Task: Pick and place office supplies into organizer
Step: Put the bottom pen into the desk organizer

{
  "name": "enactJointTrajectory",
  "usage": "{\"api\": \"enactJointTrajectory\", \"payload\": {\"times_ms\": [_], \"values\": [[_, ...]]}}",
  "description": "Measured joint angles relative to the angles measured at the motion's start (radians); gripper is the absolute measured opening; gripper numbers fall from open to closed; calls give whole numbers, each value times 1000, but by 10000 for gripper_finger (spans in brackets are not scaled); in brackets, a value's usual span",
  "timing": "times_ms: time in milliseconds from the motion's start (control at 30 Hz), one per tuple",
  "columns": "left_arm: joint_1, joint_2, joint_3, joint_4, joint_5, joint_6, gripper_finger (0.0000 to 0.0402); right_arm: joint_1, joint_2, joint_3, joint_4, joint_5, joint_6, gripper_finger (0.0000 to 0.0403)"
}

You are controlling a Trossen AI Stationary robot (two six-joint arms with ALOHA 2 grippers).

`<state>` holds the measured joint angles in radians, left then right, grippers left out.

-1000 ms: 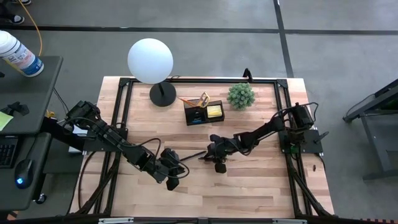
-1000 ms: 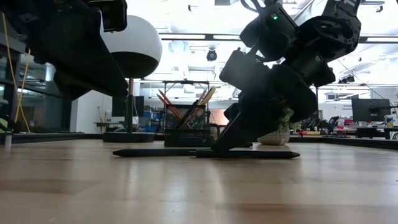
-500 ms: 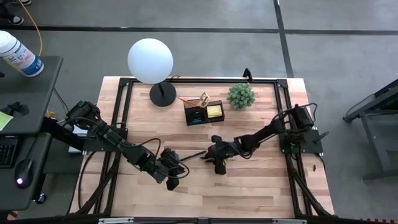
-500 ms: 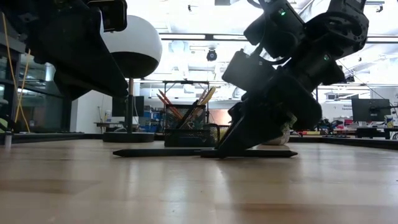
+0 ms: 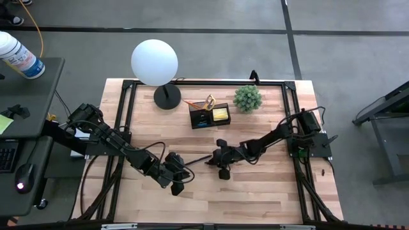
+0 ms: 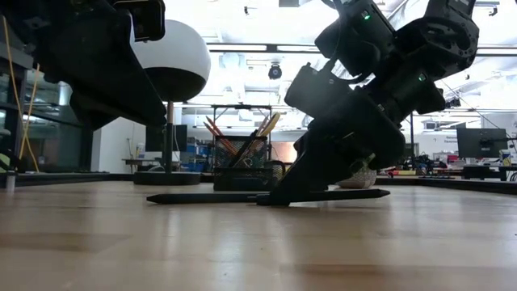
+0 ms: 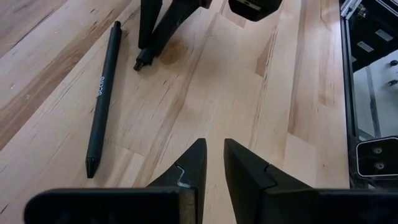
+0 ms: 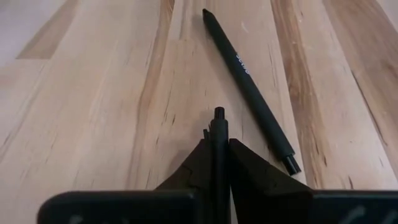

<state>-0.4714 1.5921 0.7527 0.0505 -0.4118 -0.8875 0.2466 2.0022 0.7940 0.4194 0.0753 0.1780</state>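
Near the table's middle, on the near side of the organizer [image 5: 209, 115], the right gripper [image 5: 211, 160] is closed on a thin dark pen [image 8: 219, 163]. The right wrist view shows this best: the pen stands clamped between the two fingers, its tip poking out beyond them. A second dark pen [image 8: 247, 89] lies flat on the wood just beside it — a detail the high view hardly resolves.

From table height, that loose pen [image 6: 202, 198] runs left of the right gripper [image 6: 279, 198], with the organizer behind it holding orange and red pencils [image 6: 216, 133].

The left gripper [image 5: 184, 171] hovers nearer the table's front edge than the organizer, a little left of the right one. Its wrist view shows the fingers [image 7: 186, 174] drawn close, a narrow gap between them, nothing held; the loose pen [image 7: 102, 99] lies ahead.

From above, yellow-handled scissors [image 5: 209, 101] and a yellow sticky-note pad [image 5: 220, 114] already sit in the organizer — between the white globe lamp [image 5: 154, 62] and the green potted plant [image 5: 246, 98].
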Motion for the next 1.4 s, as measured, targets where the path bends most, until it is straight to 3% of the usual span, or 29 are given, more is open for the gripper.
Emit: {"api": "enactJointTrajectory", "payload": {"times_ms": [333,733,1167,1400], "values": [[0,0,0,-2,0,0,46,5,-20,34,-14,-54,-44,31],[0,0,0,-3,-11,0,46,-37,-115,151,-268,-13,-250,29],[0,0,0,-6,-27,0,46,-227,-292,280,-425,31,-450,29],[0,0,0,-6,-53,0,46,-399,-297,531,-692,-31,-562,29]]}}
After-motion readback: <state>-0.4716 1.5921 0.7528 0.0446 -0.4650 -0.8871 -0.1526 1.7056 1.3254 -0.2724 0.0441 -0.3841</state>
